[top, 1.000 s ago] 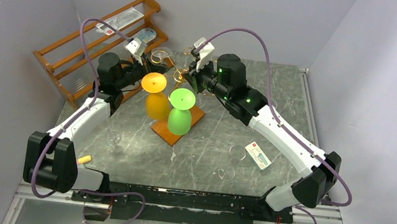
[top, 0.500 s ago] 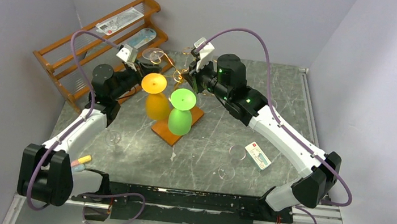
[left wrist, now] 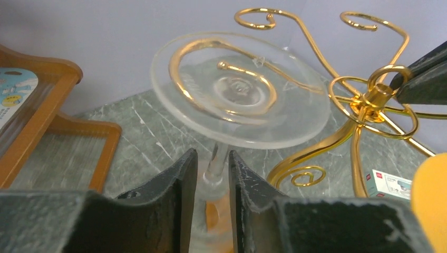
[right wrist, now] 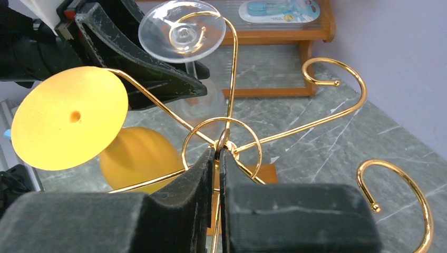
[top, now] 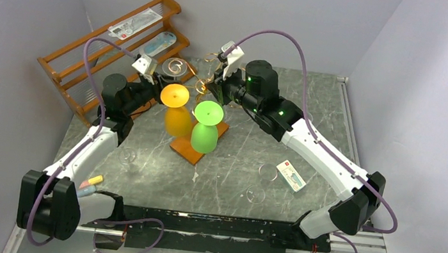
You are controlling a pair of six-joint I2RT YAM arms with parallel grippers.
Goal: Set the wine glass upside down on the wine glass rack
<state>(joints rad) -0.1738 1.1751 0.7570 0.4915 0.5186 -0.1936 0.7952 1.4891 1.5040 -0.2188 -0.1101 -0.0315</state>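
Clear wine glass (left wrist: 237, 89): hangs upside down, foot uppermost. The foot rests on a scroll arm of the wine glass rack (left wrist: 377, 97), on the rack's left side, and the gold curl shows through it.

Left gripper (left wrist: 213, 158): sits directly below the foot with a finger either side of the stem. The jaws are a little apart. A sliver of gap shows on one side of the stem. On the other side I cannot tell whether there is contact. The glass's weight is on the wire.

Right gripper (right wrist: 220, 153): jaws all but closed, pinching the top of the rack's central post at the hub.

An orange glass (top: 175, 111) and a green glass (top: 205, 130) hang inverted on the near arms, above the wooden base (top: 187, 153).
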